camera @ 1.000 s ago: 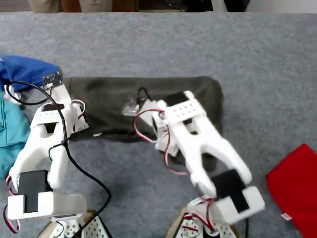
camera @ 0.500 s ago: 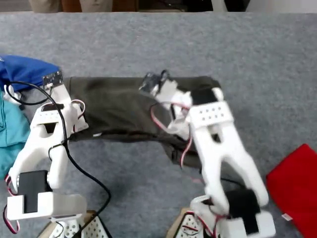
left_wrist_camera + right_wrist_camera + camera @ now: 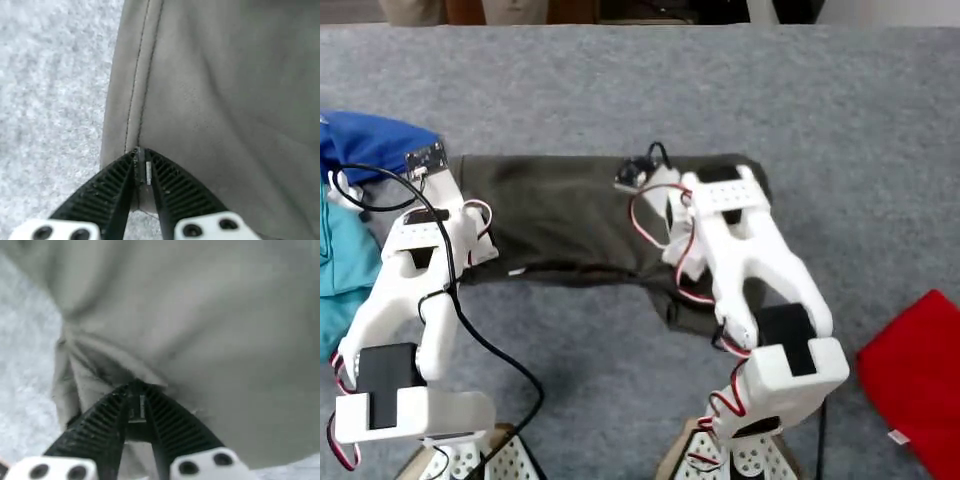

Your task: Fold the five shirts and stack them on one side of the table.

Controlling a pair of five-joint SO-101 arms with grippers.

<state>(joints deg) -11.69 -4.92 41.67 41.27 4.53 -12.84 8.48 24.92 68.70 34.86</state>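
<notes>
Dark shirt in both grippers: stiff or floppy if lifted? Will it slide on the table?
Likely floppy: the dark shirt bunches into folds at the right gripper, so it should sag between grips. Probably light: the left gripper holds it by a thin hem. It may drag rather than slide on the fuzzy grey table.

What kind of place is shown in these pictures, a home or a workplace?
Probably a robotics test bench, not a home: a table covered in grey felt, small white left arm and right arm with bare wires, and an olive shirt laid out.
</notes>
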